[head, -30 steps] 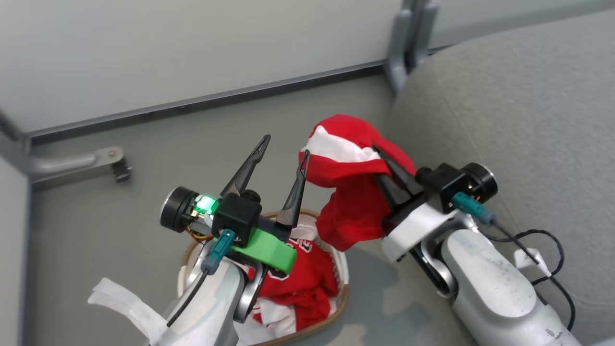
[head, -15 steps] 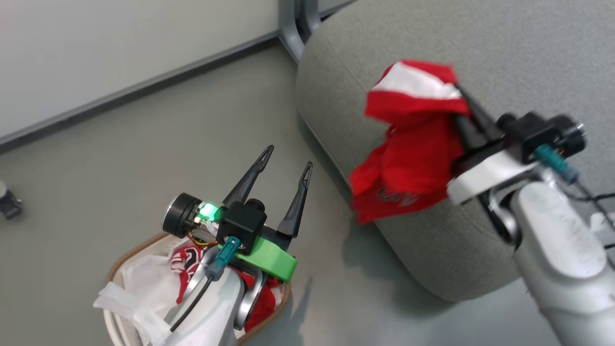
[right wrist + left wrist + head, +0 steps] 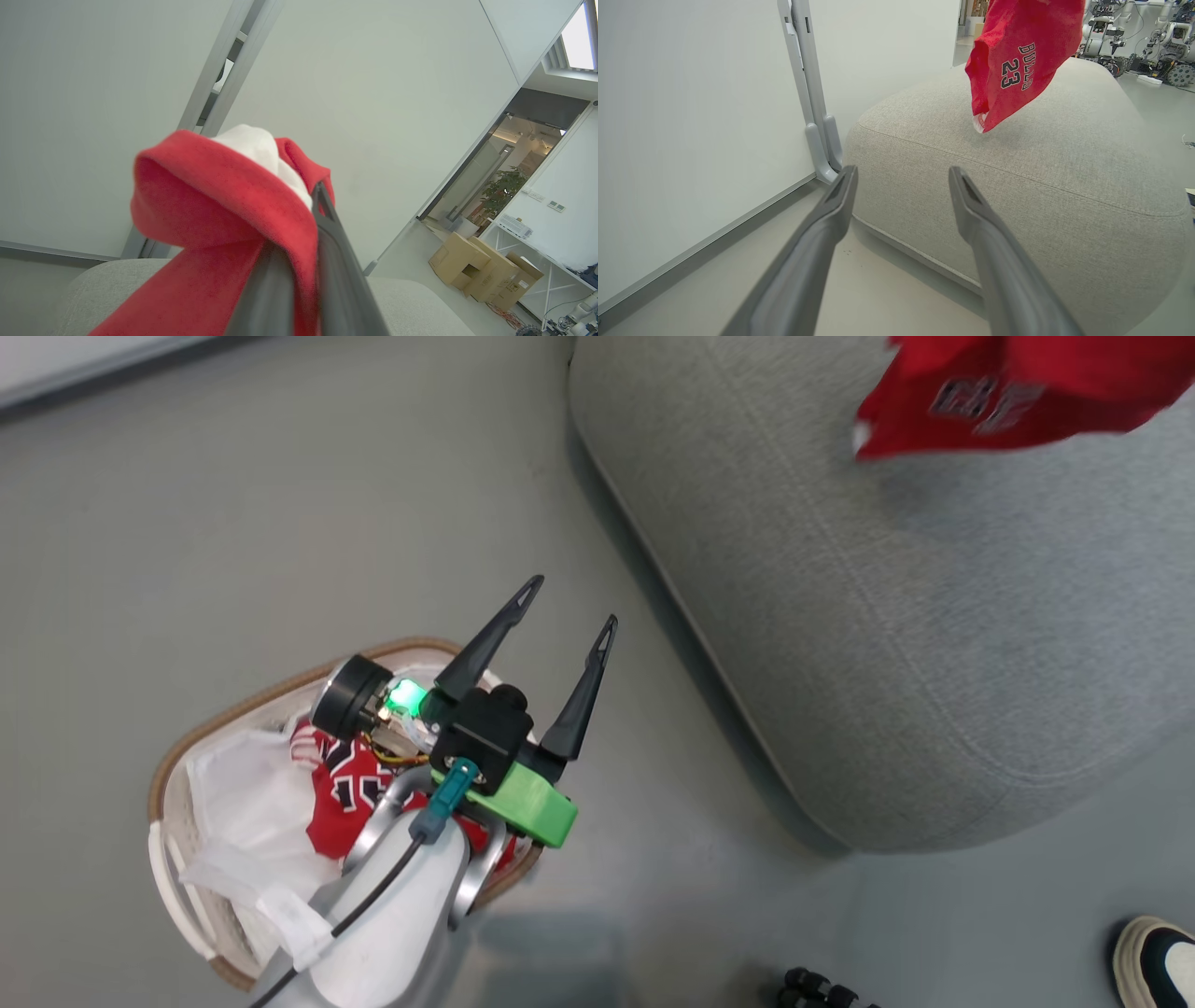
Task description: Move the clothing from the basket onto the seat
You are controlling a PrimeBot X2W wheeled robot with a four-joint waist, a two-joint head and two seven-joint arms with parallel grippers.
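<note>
right wrist view: your right gripper (image 3: 299,224) pinches the red garment (image 3: 210,200) hanging over the seat (image 3: 1017,186), so lower until it rests before letting go; left gripper (image 3: 570,601) gapes empty by the basket (image 3: 280,686).

Smooth grey floor (image 3: 233,523) underfoot, and there's a white-and-dark shoe (image 3: 1158,961) poking in at the lower right corner, with a small black knobbly object (image 3: 822,991) near it at the bottom edge. A crumpled white liner sheet (image 3: 233,793) sits bunched at lower left. The left wrist view gives us a white wall panel (image 3: 691,116), a grey upright post (image 3: 803,70) running down to the floor, and wheeled machines (image 3: 1174,51) far back. The right wrist view picks up cardboard boxes (image 3: 472,270) and a leafy plant (image 3: 507,186).
</note>
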